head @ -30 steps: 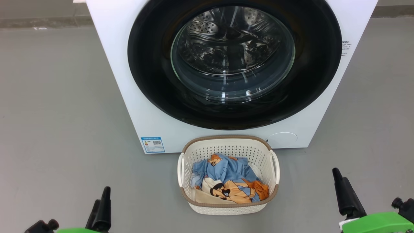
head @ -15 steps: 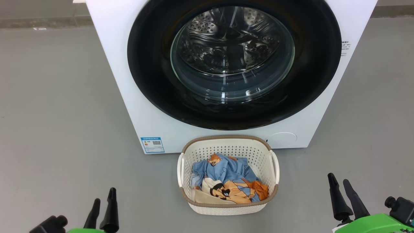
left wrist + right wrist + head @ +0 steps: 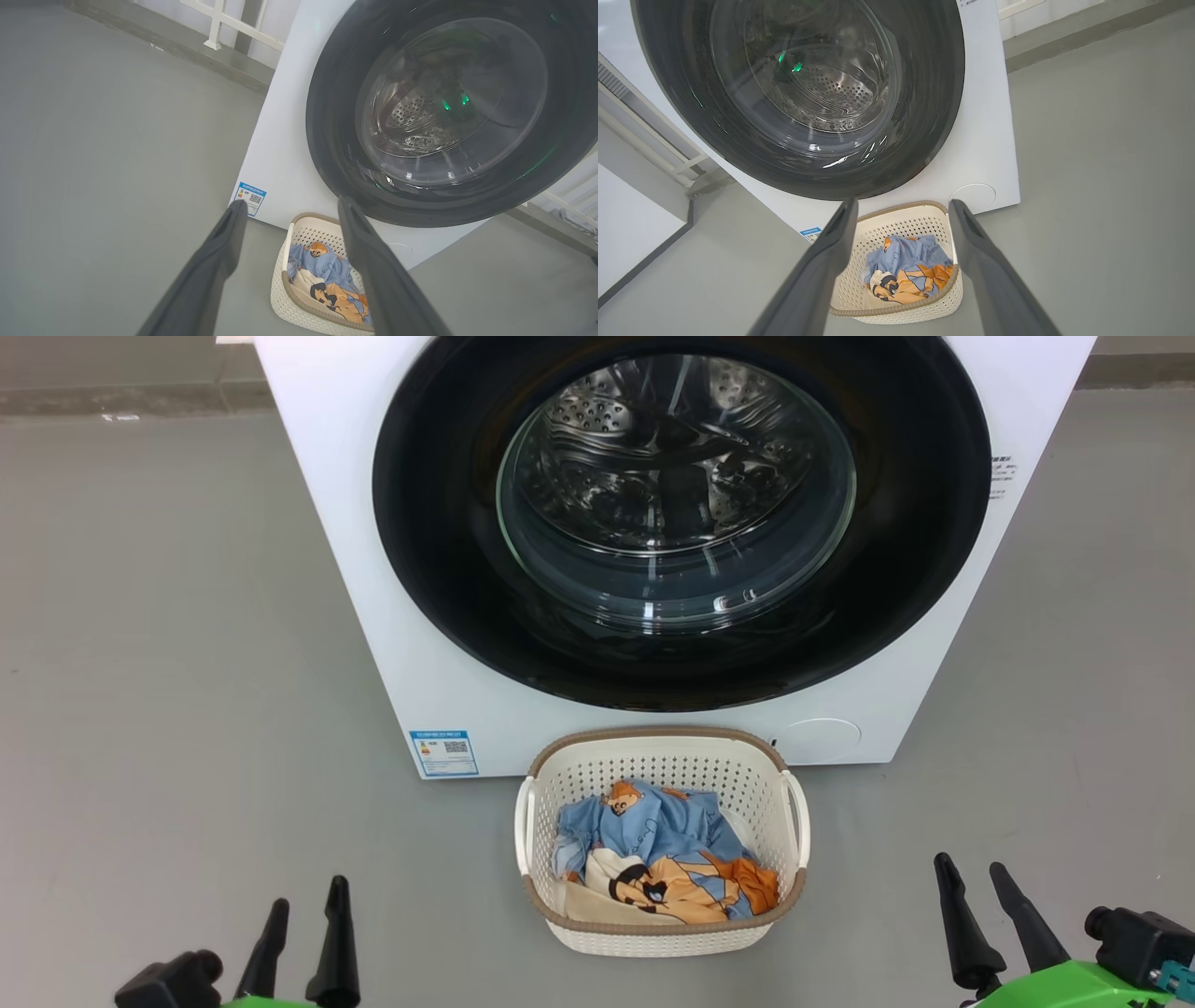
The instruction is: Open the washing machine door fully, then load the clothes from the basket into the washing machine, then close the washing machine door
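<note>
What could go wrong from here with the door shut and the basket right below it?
1. The washing machine door is shut and its glossy black rim shows no handle; the left claw or right claw could slip off it.
2. The basket sits close to the washing machine, below the door; a reaching arm could knock it.
3. The clothes are a loose bundle; one pinch might lift only part.

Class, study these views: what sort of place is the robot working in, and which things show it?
Probably a laundry area, perhaps a test room: a white front-loading washing machine stands on a grey floor, with a basket of clothes before its shut door.
</note>
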